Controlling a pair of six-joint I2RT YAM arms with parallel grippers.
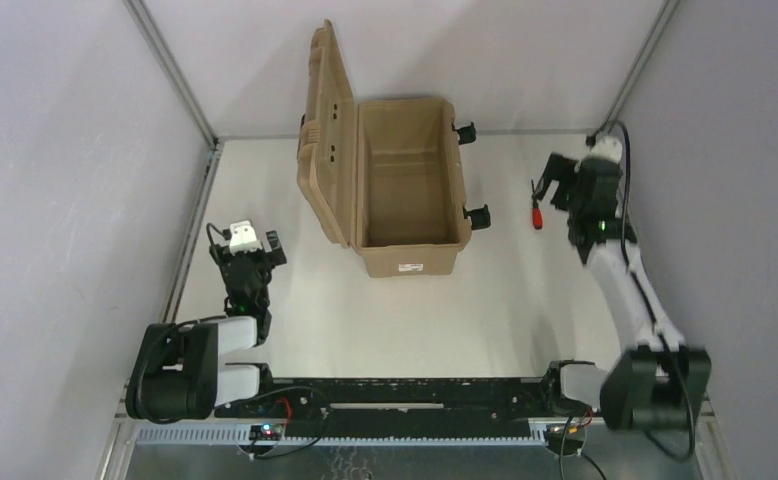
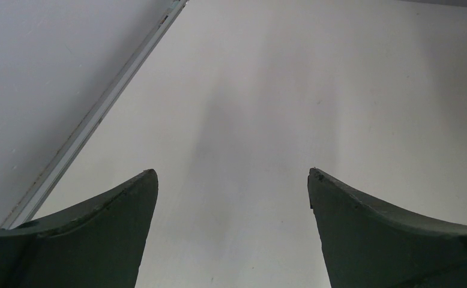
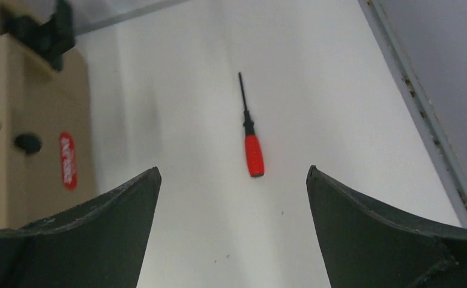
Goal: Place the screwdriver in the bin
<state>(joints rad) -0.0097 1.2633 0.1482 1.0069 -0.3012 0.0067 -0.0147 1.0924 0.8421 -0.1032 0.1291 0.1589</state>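
The screwdriver, red-handled with a thin dark shaft, lies flat on the white table to the right of the bin. The bin is a tan case standing with its lid swung up on its left side, and its inside looks empty. My right gripper hovers open just right of the screwdriver. In the right wrist view the screwdriver lies ahead of my right gripper, handle end nearest, with nothing between the fingers. The bin's wall shows at the left there. My left gripper rests open near the table's left side, far from both.
Black latches stick out from the bin's right side toward the screwdriver. A metal rail and the grey wall run close along the right of the screwdriver. In the left wrist view my left gripper faces bare table beside the left rail.
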